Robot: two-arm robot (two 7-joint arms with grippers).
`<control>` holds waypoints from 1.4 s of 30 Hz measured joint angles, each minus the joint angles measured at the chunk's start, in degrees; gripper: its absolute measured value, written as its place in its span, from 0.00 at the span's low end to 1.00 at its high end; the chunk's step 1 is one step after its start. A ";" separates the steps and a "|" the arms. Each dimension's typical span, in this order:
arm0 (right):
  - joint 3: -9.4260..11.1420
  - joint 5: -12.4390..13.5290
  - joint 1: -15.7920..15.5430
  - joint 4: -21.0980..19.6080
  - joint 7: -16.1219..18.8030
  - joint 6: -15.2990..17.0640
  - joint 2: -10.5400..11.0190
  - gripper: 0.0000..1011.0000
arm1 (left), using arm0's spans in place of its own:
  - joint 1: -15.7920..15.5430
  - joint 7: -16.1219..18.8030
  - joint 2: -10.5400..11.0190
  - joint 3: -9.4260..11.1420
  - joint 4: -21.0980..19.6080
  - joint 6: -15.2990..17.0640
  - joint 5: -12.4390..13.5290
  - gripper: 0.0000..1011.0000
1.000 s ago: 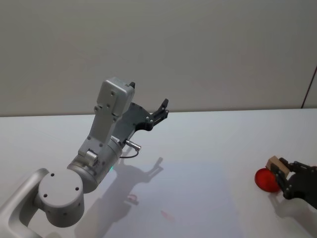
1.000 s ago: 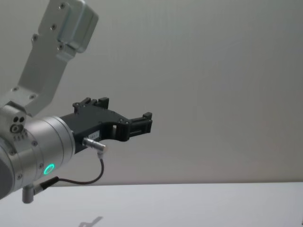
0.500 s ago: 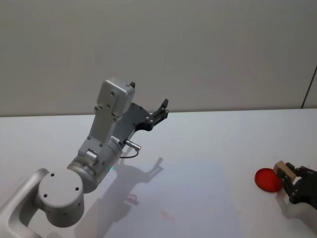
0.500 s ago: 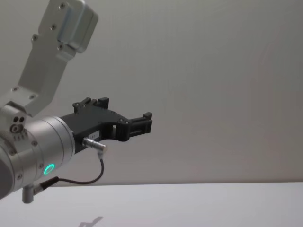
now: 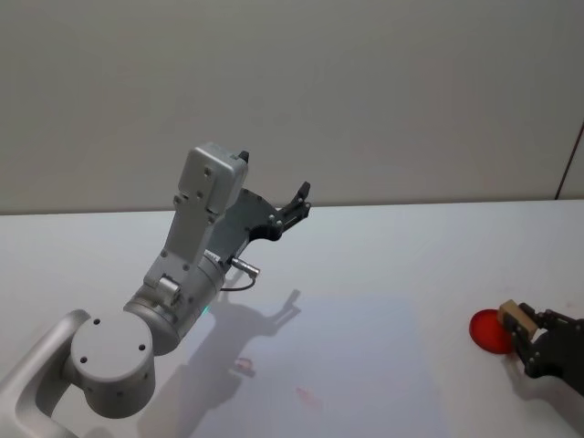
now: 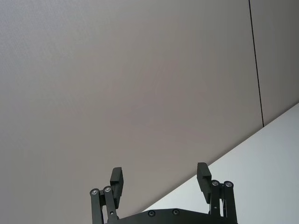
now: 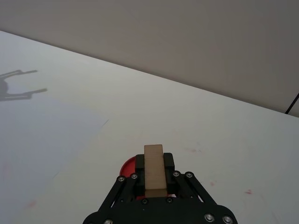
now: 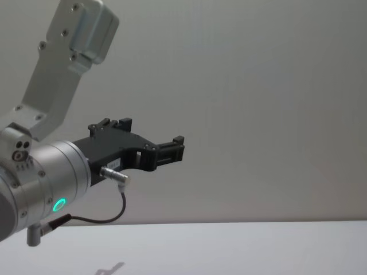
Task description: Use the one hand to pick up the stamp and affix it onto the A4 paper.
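Observation:
At the table's right edge my right gripper (image 5: pixel 522 330) is shut on the stamp (image 5: pixel 514 318), a light-brown wooden block. In the right wrist view the stamp (image 7: pixel 153 165) stands clamped between the black fingers (image 7: pixel 168 163) of the right gripper (image 7: pixel 154 175), just over the near edge of a red round ink pad (image 7: pixel 126 167). The A4 paper (image 5: pixel 356 356) lies flat in the middle of the table, left of the ink pad (image 5: pixel 488 331); the paper (image 7: pixel 42 135) is faintly outlined. My left gripper (image 5: pixel 296 206) hangs raised and open, high above the table's left half.
The left arm's silver wrist with its green light (image 8: pixel 58 204) fills the left side of the chest view, its left gripper (image 8: pixel 172 150) pointing toward the wall. The left gripper (image 6: pixel 161 179) holds nothing. Small red marks (image 5: pixel 307 396) dot the paper.
My right gripper has come down a little with the stamp, still at the ink pad's edge. The left arm has not moved.

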 joint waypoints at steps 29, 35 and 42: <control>-0.97 -1.42 1.14 1.43 -0.46 -0.11 -1.54 0.22 | 0.00 0.00 0.00 0.00 0.00 0.00 0.00 0.99; -1.05 -1.66 1.35 1.59 -0.58 -0.05 -1.71 0.22 | 0.00 0.00 0.00 0.00 0.00 0.00 0.00 0.99; -1.18 -1.94 1.69 1.98 -0.72 -0.01 -2.00 0.22 | 0.00 0.00 0.00 0.00 0.00 0.00 0.00 0.99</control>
